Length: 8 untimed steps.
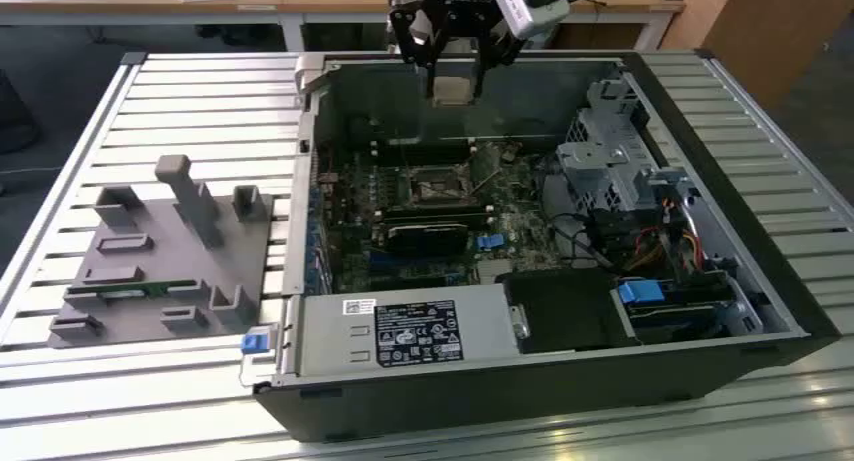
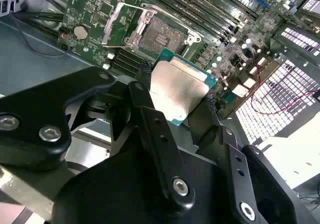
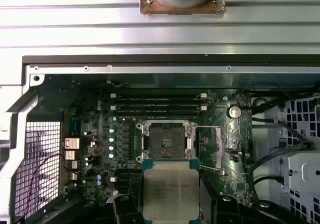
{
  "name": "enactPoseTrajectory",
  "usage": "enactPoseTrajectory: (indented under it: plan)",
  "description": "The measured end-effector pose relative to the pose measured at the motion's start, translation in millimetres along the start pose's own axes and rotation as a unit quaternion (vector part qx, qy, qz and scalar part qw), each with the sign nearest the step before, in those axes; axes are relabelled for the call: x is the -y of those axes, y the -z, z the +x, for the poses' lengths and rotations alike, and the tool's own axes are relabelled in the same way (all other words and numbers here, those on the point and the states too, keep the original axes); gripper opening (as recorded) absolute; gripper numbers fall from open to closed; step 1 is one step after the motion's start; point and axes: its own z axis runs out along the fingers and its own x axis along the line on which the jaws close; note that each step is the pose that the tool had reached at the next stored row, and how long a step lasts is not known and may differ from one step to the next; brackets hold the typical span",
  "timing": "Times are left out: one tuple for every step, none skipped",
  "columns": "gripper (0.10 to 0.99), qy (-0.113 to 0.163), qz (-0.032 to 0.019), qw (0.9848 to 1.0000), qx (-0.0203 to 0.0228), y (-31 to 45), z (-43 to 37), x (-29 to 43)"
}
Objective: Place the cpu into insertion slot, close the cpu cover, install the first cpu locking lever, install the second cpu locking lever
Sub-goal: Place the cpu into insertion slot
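Note:
My gripper point(image 1: 451, 81) hangs above the board in the open computer case point(image 1: 747, 281), shut on the cpu point(image 1: 451, 89), a small square chip with a pale metal top. In both wrist views the cpu point(image 2: 177, 91) point(image 3: 170, 189) sits clamped between the black fingers point(image 2: 145, 71), well above the green board. The insertion slot point(image 3: 167, 143) point(image 2: 157, 36) point(image 1: 438, 189) lies bare below it, with a dark centre and a metal rim. The cpu cover point(image 2: 117, 26), a silvery frame, stands swung open at the socket's side. A thin lever wire point(image 3: 219, 149) stands off beside the socket.
A grey fixture block point(image 1: 160, 251) with upright holders lies on the slatted table point(image 1: 200, 91) at the exterior view's left. Inside the case are a labelled power supply point(image 1: 400, 333), a metal drive cage point(image 1: 614, 171), cables point(image 1: 654, 246) and long memory slots point(image 3: 157, 104).

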Motion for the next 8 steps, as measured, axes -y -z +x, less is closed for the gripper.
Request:
enactPoseTrajectory:
  plan:
    - [0.541,0.0,0.0,1.0,0.0,0.0,0.0,0.0]
    - [0.541,0.0,0.0,1.0,0.0,0.0,0.0,0.0]
    - [0.541,0.0,0.0,1.0,0.0,0.0,0.0,0.0]
    - [0.541,0.0,0.0,1.0,0.0,0.0,0.0,0.0]
    - [0.541,0.0,0.0,1.0,0.0,0.0,0.0,0.0]
    - [0.541,0.0,0.0,1.0,0.0,0.0,0.0,0.0]
    - [0.541,0.0,0.0,1.0,0.0,0.0,0.0,0.0]
    - [0.541,0.0,0.0,1.0,0.0,0.0,0.0,0.0]
